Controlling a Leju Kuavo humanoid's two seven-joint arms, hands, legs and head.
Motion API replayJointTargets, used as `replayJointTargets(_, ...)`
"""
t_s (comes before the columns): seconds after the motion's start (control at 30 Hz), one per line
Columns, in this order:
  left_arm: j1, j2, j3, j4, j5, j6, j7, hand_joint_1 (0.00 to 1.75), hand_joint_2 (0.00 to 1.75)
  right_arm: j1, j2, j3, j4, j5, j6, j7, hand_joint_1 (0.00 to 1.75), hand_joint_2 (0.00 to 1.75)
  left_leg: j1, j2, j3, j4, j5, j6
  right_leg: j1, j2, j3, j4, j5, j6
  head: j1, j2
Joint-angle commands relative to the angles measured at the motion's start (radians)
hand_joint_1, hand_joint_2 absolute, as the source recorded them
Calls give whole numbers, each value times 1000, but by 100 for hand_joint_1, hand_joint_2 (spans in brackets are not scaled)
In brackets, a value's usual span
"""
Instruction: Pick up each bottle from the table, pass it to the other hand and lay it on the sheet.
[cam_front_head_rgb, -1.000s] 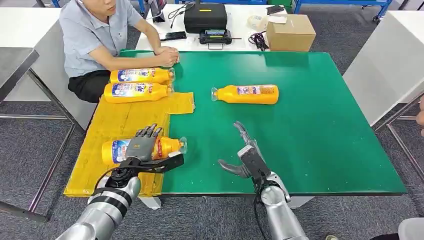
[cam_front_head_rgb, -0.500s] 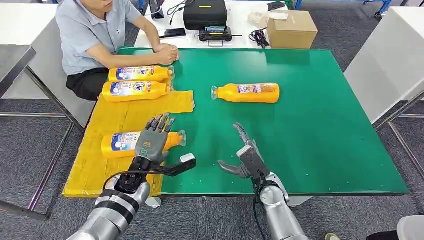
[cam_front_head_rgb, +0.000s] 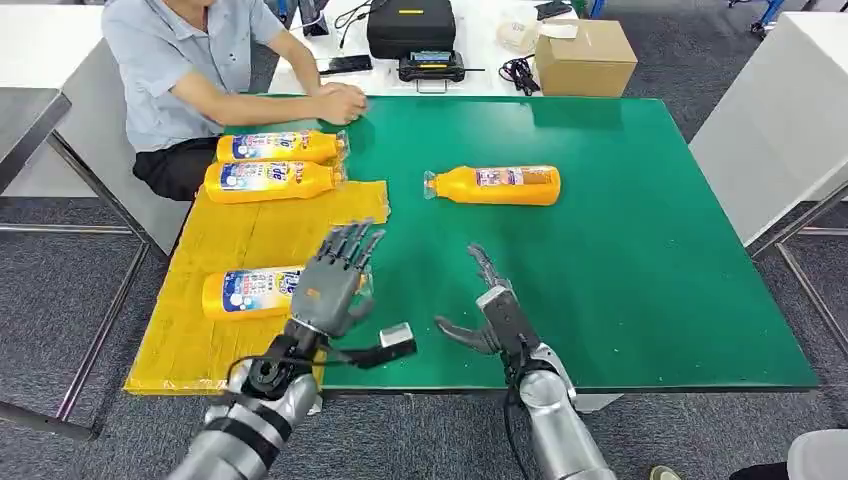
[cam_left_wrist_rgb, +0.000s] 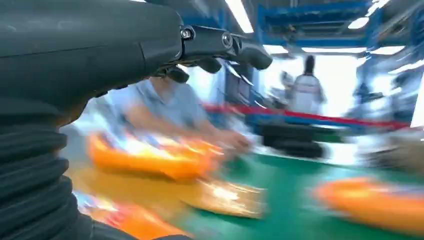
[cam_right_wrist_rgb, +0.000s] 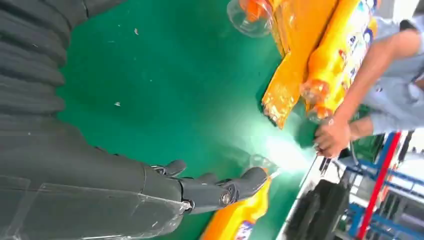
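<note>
We note three orange bottles lying on their sides on the yellow sheet (cam_front_head_rgb: 250, 235), which covers the left part of the green table (cam_front_head_rgb: 620, 260). Two of them, the far bottle (cam_front_head_rgb: 278, 146) and the second bottle (cam_front_head_rgb: 270, 181), lie side by side near the seated person (cam_front_head_rgb: 190, 70), whose hand (cam_front_head_rgb: 340, 103) rests on the table edge just beyond them. The near bottle (cam_front_head_rgb: 250, 292) lies at the robot's end of the sheet, its cap end hidden behind the left hand (cam_front_head_rgb: 335, 280). That hand hovers above it, fingers spread and extended, grasping nothing. A fourth bottle (cam_front_head_rgb: 495, 185) lies alone on the bare green surface, well apart from the sheet, cap pointing toward it. The right hand (cam_front_head_rgb: 492, 310) hangs over the table's near edge, fingers apart and empty. Left wrist view is motion-blurred; the bottles are only orange shapes there.
</note>
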Motion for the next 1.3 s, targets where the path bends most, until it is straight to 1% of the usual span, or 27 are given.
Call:
replayJointTargets(0.03, 332, -101, 81, -438, 543, -290, -120, 0, 175, 160, 111, -176, -345, 3, -75, 252, 0, 0, 0, 4, 3, 1, -5, -2, 1, 3, 2, 1, -4, -3, 0, 0)
replayJointTargets(0.1, 322, -108, 92, -420, 584, -312, -139, 0, 175, 153, 131, -195, -344, -1, -70, 249, 0, 0, 1, 4, 6, 2, -8, -4, 2, 3, 5, 3, -7, -5, 0, 0)
replayJointTargets(0.13, 335, -110, 83, -417, 607, -308, -159, 0, 175, 171, 129, -177, -398, 73, -110, 223, 0, 0, 2, 3, 6, 2, -8, -3, 2, 1, 5, 2, -6, -5, 0, 0)
replayJointTargets(0.17, 341, -110, 75, -414, 617, -301, -166, 0, 175, 182, 127, -169, -424, 112, -127, 221, 0, 0, 0, 2, -5, 1, -3, -1, 0, 1, -6, 1, -2, -2, 0, 0)
replayJointTargets(0.2, 347, -112, 60, -411, 649, -284, -177, 0, 175, 202, 113, -147, -477, 190, -185, 162, 0, 0, 0, 4, -2, 1, -4, -2, 1, 3, -4, 2, -3, -4, 0, 0)
replayJointTargets(0.27, 344, -114, 47, -399, 664, -260, -188, 0, 175, 220, 103, -139, -515, 194, -188, 160, 0, 0, 1, 2, -1, 1, -4, -2, 1, 0, -2, 1, -3, -3, 0, 0)
replayJointTargets(0.3, 340, -114, 42, -394, 669, -251, -189, 0, 175, 226, 102, -140, -524, 190, -180, 165, 0, 175, 0, 0, -2, 1, -3, -2, 1, -2, -3, 1, -3, -3, 0, 0)
replayJointTargets(0.33, 341, -116, 43, -395, 705, -238, -182, 0, 175, 232, 96, -131, -531, 169, -153, 163, 0, 175, 0, 0, -3, 0, -2, -1, 0, -2, -4, 0, -2, -2, 0, 0)
replayJointTargets(0.37, 340, -115, 40, -394, 726, -240, -177, 0, 175, 237, 89, -123, -534, 169, -150, 155, 0, 175, 1, -1, -2, 1, -4, -2, 1, -2, -3, 1, -4, -3, 0, 0)
replayJointTargets(0.4, 337, -111, 27, -390, 771, -233, -176, 0, 175, 249, 68, -104, -535, 175, -156, 152, 0, 175, 1, 1, -1, 0, -4, -1, 1, -1, -2, 0, -3, -3, 0, 0)
replayJointTargets(0.47, 328, -102, 5, -380, 810, -211, -186, 0, 175, 259, 54, -85, -536, 181, -194, 131, 0, 175, 1, 1, 0, 0, -3, -1, 1, -1, -1, 0, -3, -3, 0, 0)
replayJointTargets(0.5, 328, -102, 5, -380, 810, -211, -186, 0, 175, 259, 54, -85, -536, 181, -194, 131, 0, 175, 1, 0, -2, 0, -2, -1, 1, -1, -3, -1, -2, -2, 0, 0)
replayJointTargets(0.53, 328, -102, 5, -380, 810, -211, -186, 0, 175, 259, 54, -85, -536, 181, -194, 131, 0, 175, 1, 0, 1, 0, -4, -2, 1, -1, 1, -1, -3, -3, 0, 0)
replayJointTargets(0.57, 328, -102, 5, -380, 810, -211, -186, 0, 175, 259, 54, -85, -536, 181, -194, 131, 0, 175, 1, 1, -1, 0, -3, -1, 1, -1, -2, -1, -2, -3, 0, 0)
replayJointTargets(0.6, 328, -102, 5, -380, 810, -211, -186, 0, 175, 259, 54, -85, -536, 181, -194, 131, 0, 175, 1, 1, 2, 0, -4, -2, 1, 0, 1, -1, -4, -3, 0, 0)
replayJointTargets(0.7, 328, -102, 5, -380, 810, -211, -186, 0, 175, 259, 54, -85, -536, 181, -194, 131, 0, 175, 0, 1, -2, 0, -2, -1, 0, 0, -3, 0, -2, -2, 0, 0)
replayJointTargets(0.8, 298, -88, -45, -352, 900, -160, -188, 0, 175, 234, -2, -46, -495, 306, -363, 139, 0, 175, 1, 2, 2, 0, -4, -2, 1, 0, 1, -1, -3, -4, 0, 0)
replayJointTargets(0.83, 285, -83, -64, -335, 931, -155, -189, 0, 175, 218, -30, -37, -462, 323, -383, 158, 0, 175, 1, 1, -1, 0, -2, -1, 1, -1, -2, -1, -2, -3, 0, 0)
replayJointTargets(0.87, 276, -66, -94, -334, 977, -184, -188, 0, 175, 200, -74, -23, -418, 389, -434, 189, 0, 175, 1, 1, -1, -1, -2, -1, 1, 0, -2, -1, -1, -2, -1, 0)
replayJointTargets(0.9, 277, -63, -100, -344, 979, -148, -239, 0, 175, 186, -103, -21, -380, 459, -483, 213, 0, 175, 1, 1, 1, -1, -3, -1, 1, 0, 1, -2, -2, -3, -1, 0)
replayJointTargets(0.93, 276, -58, -106, -347, 996, -146, -255, 0, 175, 172, -134, -8, -341, 537, -495, 243, 0, 175, 1, 1, 1, -1, -2, -1, 1, 0, 0, -2, -1, -2, -1, 0)
replayJointTargets(1.0, 278, -45, -111, -358, 1050, -188, -238, 0, 175, 145, -186, -8, -251, 618, -487, 298, 0, 175, 1, 3, 3, -2, -2, -1, 2, 1, 2, -4, -1, -2, -1, 0)
replayJointTargets(1.03, 279, -44, -109, -355, 1053, -189, -236, 0, 175, 137, -201, -11, -223, 638, -484, 308, 0, 175, 1, 3, 1, -2, -2, -1, 1, 1, 0, -3, 0, -2, 0, 0)
replayJointTargets(1.07, 280, -49, -98, -349, 1067, -189, -234, 0, 175, 121, -212, -12, -184, 635, -464, 308, 0, 175, 1, 3, 4, -2, -3, -1, 2, 1, 4, -4, -1, -2, 0, 0)
replayJointTargets(1.2, 278, -48, -96, -346, 1071, -189, -236, 0, 175, 106, -210, -12, -172, 632, -456, 309, 0, 175, 0, 2, 1, -1, -2, -1, 0, 1, 0, -2, -1, -2, 0, 0)
replayJointTargets(1.23, 279, -53, -90, -346, 1067, -172, -245, 0, 175, 105, -214, -2, -172, 651, -441, 330, 0, 175, 0, 3, 2, -1, -3, -2, 1, 2, 2, -2, -1, -3, 0, 0)
replayJointTargets(1.3, 278, -50, -94, -345, 1037, -148, -249, 0, 175, 85, -235, 16, -151, 688, -406, 371, 0, 175, 0, 3, 0, -1, -2, -1, 0, 2, -1, -2, -1, -2, 0, 0)
